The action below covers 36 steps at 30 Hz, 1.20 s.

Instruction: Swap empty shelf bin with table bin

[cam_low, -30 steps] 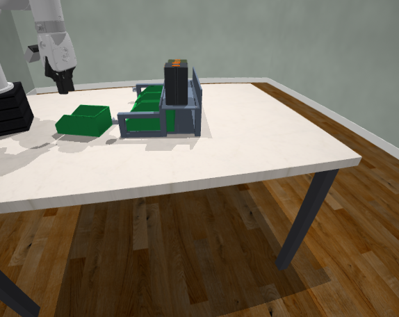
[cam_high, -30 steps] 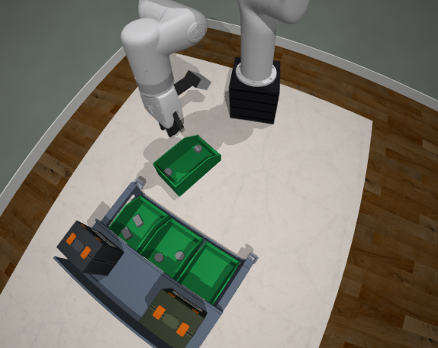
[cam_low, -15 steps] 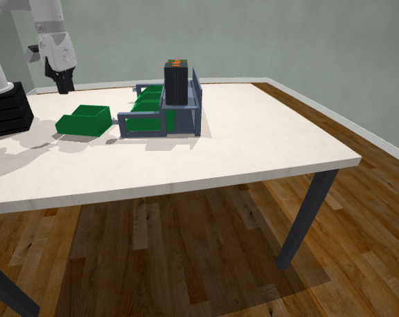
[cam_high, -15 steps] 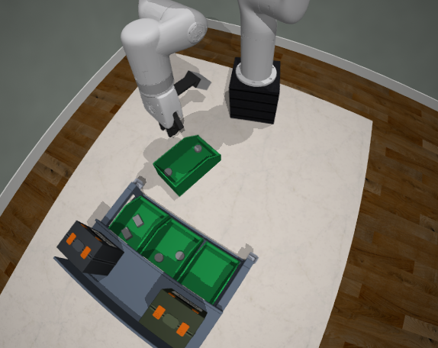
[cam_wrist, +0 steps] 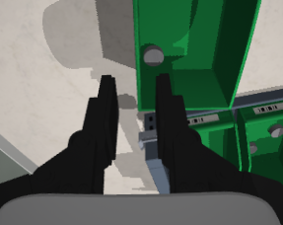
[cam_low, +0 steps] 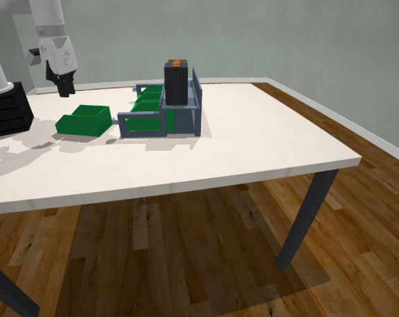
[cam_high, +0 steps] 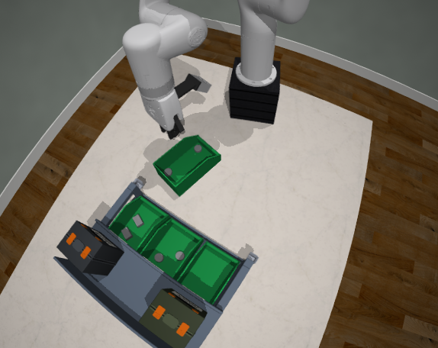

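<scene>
Empty bin [cam_high: 214, 269] still in its shelf place, right end of row in top view. Parts bin [cam_high: 199, 176] [cam_low: 81, 126] [cam_wrist: 185, 81] on table, before shelf [cam_high: 236, 280] [cam_low: 163, 122]. Claw [cam_high: 176, 133] [cam_low: 67, 95] [cam_wrist: 136, 93] part-way apart, nothing between fingers. Risks: lifting out steeply may knock the rear end on the overhead board; tilting could spill parts.

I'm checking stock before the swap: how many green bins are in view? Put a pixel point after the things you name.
4: one on the table [cam_high: 323, 183] [cam_low: 249, 139], holding round parts; three side by side on the shelf [cam_high: 236, 284] [cam_low: 141, 133].
</scene>
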Each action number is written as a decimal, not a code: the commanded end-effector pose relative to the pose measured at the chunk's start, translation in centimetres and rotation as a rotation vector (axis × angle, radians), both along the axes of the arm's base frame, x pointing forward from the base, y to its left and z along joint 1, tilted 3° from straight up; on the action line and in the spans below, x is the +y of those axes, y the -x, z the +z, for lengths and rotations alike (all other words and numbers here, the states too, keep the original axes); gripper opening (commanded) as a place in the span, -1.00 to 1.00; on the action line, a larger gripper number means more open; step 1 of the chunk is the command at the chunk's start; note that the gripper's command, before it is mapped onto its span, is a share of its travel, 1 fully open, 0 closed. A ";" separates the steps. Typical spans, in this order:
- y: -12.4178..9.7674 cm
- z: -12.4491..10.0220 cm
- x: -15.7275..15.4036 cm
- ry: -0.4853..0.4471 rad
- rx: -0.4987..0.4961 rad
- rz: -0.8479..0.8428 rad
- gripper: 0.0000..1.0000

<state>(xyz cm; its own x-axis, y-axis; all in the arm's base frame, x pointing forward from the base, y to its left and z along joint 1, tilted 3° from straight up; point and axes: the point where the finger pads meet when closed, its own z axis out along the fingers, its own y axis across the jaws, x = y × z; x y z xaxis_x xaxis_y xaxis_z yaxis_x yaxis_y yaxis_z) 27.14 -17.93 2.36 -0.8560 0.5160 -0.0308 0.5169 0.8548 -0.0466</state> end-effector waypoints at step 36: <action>-0.1 -5.7 -0.4 0.002 -0.002 0.000 -0.49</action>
<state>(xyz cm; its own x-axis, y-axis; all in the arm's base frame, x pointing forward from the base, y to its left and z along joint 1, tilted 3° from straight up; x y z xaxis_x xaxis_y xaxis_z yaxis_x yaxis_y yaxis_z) 27.18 -18.27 -3.16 -0.8561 0.5160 -0.0304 0.5169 0.8548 -0.0457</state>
